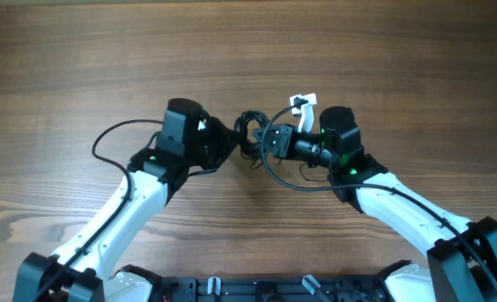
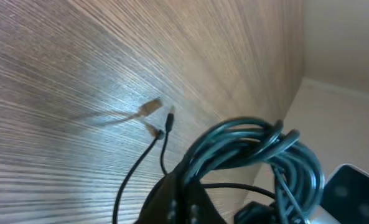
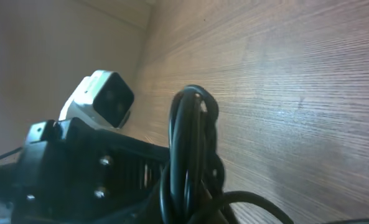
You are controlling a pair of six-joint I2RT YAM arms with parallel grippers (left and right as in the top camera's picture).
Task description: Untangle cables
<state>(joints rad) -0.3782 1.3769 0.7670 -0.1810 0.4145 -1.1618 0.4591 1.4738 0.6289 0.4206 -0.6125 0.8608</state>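
Note:
The cables [image 1: 250,132] form a small dark coiled bundle at the middle of the wooden table, held between both grippers. My left gripper [image 1: 234,143] is shut on the bundle's left side. In the left wrist view the coils [image 2: 259,146] rise from the closed left gripper [image 2: 184,200], and two thin strands with small plug ends [image 2: 169,117] trail onto the wood. My right gripper [image 1: 267,138] is shut on the bundle from the right. The right wrist view shows the loops [image 3: 193,140] standing upright in the right gripper [image 3: 196,213].
A small white part [image 1: 303,105] sticks out just behind the right gripper. The left arm's thicker cable [image 1: 114,134] loops out to the left, and another black loop [image 1: 292,183] hangs below the right wrist. The left wrist's white camera [image 3: 100,96] is close by.

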